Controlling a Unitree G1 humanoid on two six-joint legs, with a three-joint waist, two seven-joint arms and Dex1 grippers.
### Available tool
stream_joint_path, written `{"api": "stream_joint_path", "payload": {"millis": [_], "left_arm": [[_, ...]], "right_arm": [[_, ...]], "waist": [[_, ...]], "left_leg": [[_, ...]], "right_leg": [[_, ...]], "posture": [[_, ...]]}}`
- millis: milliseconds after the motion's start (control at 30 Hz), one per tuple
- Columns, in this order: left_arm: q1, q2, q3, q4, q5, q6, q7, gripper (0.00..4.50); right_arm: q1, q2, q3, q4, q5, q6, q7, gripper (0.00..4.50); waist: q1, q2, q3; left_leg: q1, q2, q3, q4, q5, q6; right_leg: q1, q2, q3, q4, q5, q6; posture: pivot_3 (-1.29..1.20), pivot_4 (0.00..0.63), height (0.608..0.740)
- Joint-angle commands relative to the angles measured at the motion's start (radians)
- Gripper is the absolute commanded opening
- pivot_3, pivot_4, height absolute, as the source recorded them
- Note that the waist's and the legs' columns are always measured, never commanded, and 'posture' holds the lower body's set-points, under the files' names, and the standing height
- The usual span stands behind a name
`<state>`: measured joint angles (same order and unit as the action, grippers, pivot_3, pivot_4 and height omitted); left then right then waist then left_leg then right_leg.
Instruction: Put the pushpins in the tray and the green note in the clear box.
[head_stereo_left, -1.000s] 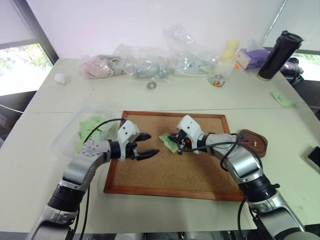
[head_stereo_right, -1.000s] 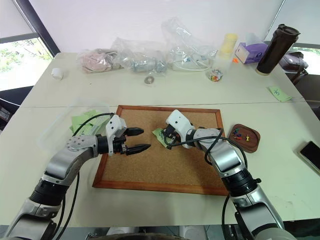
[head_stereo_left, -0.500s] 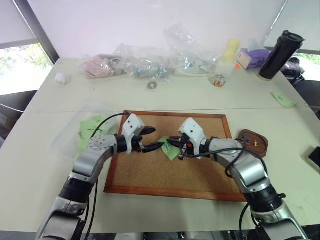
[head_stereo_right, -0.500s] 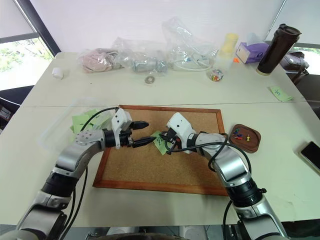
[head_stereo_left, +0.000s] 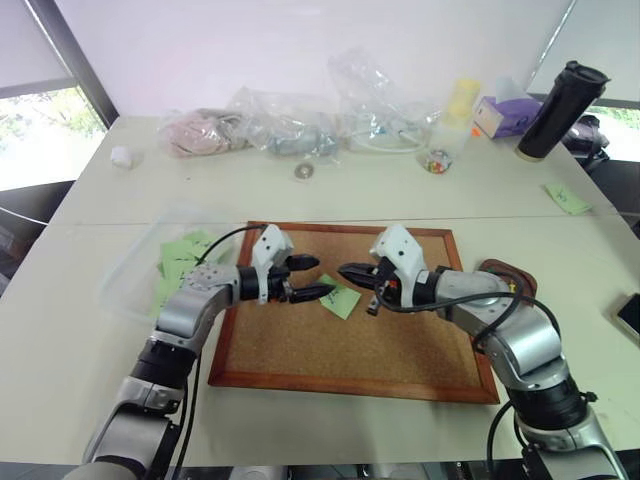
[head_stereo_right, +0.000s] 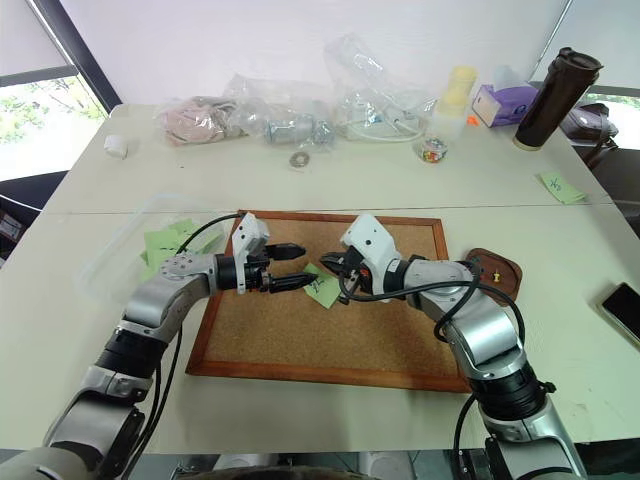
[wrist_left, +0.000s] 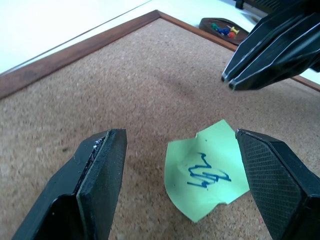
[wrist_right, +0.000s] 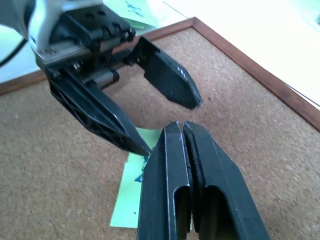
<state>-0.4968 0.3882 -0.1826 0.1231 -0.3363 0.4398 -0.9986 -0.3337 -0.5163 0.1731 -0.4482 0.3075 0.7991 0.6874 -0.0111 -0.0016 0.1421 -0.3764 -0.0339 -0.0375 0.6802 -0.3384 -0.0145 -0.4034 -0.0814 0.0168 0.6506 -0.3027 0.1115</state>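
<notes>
Left eye view, nearest first: the cork board (head_stereo_left: 350, 340) lies in front of the robot, and the green note (head_stereo_left: 340, 299) rests flat on it, one corner slightly lifted, with nothing gripping it. The left end effector (head_stereo_left: 318, 277) hangs just above the note with its fingers spread wide, one on each side of the paper as the left wrist view shows, which looks like a pose for closing on the lifted edge. The right end effector (head_stereo_left: 350, 272) points in from the other side with its fingers pressed together and nothing between them; its tip sits close to the left one, above the note rather than on it, probably clear of the paper so the other arm can take it. To the robot's left, past the board's edge, the clear box (head_stereo_left: 135, 272) sits on the tabletop (head_stereo_left: 80, 370) with several green notes inside, so the single note likely goes there. On the right, the tray (head_stereo_left: 516, 284) lies beside the board, partly behind the right arm; the left wrist view shows the pushpins (wrist_left: 223, 30) already in it. Farther back stand plastic bags (head_stereo_left: 300, 125), a small jar (head_stereo_left: 436, 158) and a dark bottle (head_stereo_left: 560, 97).
</notes>
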Motion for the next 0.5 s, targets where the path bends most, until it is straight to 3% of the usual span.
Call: {"api": "stream_joint_path", "payload": {"millis": [33,133,167,233,333,433,500], "left_arm": [[-0.027,0.0,-0.016,0.019,0.026,-0.036,-0.013,3.89],[-0.035,0.002,-0.035,0.047,0.053,-0.05,-0.025,3.89],[-0.038,0.004,-0.045,0.061,0.066,-0.057,-0.028,3.34],[-0.047,0.004,-0.061,0.108,0.093,-0.074,-0.033,2.69],[-0.061,-0.004,-0.08,0.175,0.127,-0.113,-0.042,2.69],[-0.068,-0.01,-0.093,0.22,0.156,-0.152,-0.039,1.97],[-0.07,-0.011,-0.09,0.231,0.157,-0.164,-0.046,1.01]], "right_arm": [[0.005,-0.005,-0.003,-0.014,-0.006,-0.027,-0.011,0.06],[0.001,-0.006,-0.001,-0.006,-0.011,-0.035,-0.018,0.06],[-0.002,-0.003,-0.004,-0.004,-0.011,-0.035,-0.022,0.0],[-0.008,-0.005,-0.01,0.0,-0.013,-0.04,-0.028,0.0],[-0.013,-0.011,-0.019,0.006,-0.018,-0.048,-0.038,0.0],[-0.014,-0.011,-0.036,0.014,-0.024,-0.055,-0.059,0.0],[-0.016,-0.01,-0.041,0.017,-0.022,-0.056,-0.065,0.0]], "waist": [[-0.001,0.0,0.0],[-0.002,0.0,0.0],[-0.002,0.0,0.0],[-0.002,0.0,0.0],[0.0,0.0,0.0],[0.002,-0.001,0.0],[0.0,-0.001,0.0]], "left_leg": [[0.0,0.0,0.0,0.0,0.0,0.0],[0.0,0.0,0.0,0.0,0.0,0.0],[0.0,0.0,-0.001,0.0,0.0,0.0],[0.0,0.0,0.0,0.0,0.0,0.0],[0.0,-0.001,0.0,0.0,0.0,0.0],[0.001,-0.002,-0.001,0.001,0.0,0.0],[0.001,-0.002,-0.001,0.002,0.0,0.0]], "right_leg": [[0.0,0.0,0.0,0.0,0.0,0.0],[0.0,0.0,0.0,0.0,0.0,0.0],[0.0,0.0,0.0,0.0,0.0,0.0],[0.0,0.001,0.0,0.001,0.0,0.0],[0.0,0.001,0.0,0.001,0.0,0.0],[0.001,0.0,0.0,0.001,0.0,0.0],[0.001,0.0,0.0,0.001,0.0,0.0]], "posture": [[0.0,0.15,0.74],[0.0,0.15,0.74],[0.0,0.15,0.74],[0.0,0.15,0.74],[0.0,0.15,0.74],[0.0,0.15,0.74],[0.0,0.15,0.74]]}}
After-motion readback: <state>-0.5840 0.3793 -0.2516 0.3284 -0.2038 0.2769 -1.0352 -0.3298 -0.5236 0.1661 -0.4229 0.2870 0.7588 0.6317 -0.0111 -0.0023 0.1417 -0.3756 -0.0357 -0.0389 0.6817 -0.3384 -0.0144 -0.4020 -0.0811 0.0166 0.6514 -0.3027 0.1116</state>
